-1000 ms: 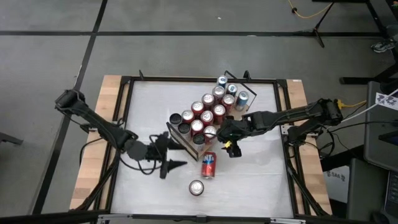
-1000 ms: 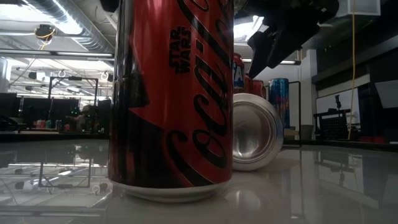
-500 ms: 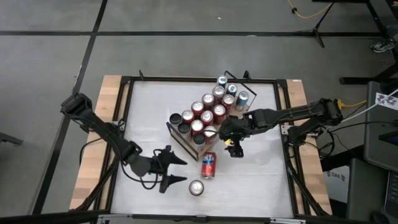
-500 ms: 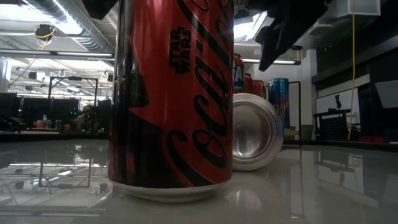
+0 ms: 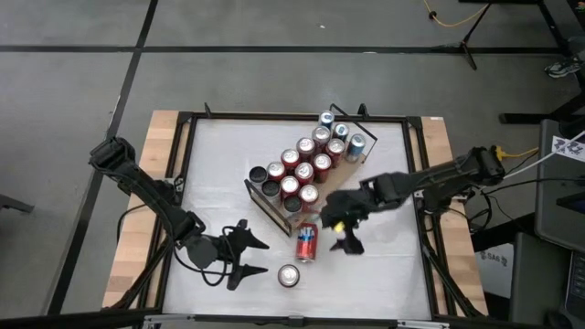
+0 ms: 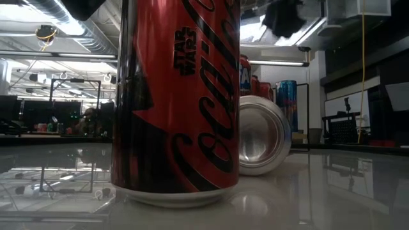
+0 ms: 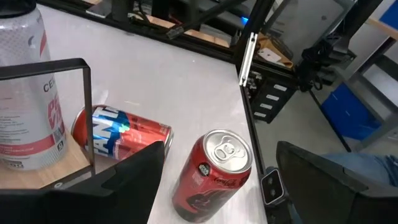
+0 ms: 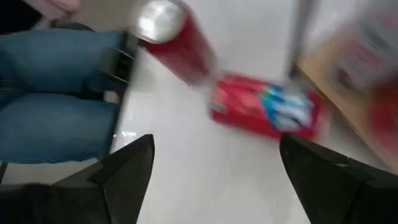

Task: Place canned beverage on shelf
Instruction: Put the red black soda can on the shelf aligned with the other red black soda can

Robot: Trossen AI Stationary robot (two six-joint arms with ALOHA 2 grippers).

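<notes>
From above: right pincer [image 5: 344, 234] swung off the shelf [image 5: 274, 208] toward the fallen can [image 5: 306, 244], jaws spread, empty; left pincer [image 5: 240, 256] slid nearer the standing can [image 5: 289, 275], likewise spread. Low down: both cans on the bench [image 6: 319, 191], untouched. Left wrist: standing can framed between fingers. Right wrist: fallen can ahead. One pickup probably imminent.

Two matte-black jointed arms [image 5: 146, 187] with looping black cables, each tipped with a pointed two-finger pincer [image 5: 239, 254].

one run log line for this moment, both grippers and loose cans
left gripper: open, beside upright can | right gripper: open, beside lying can | shelf: loaded
</notes>
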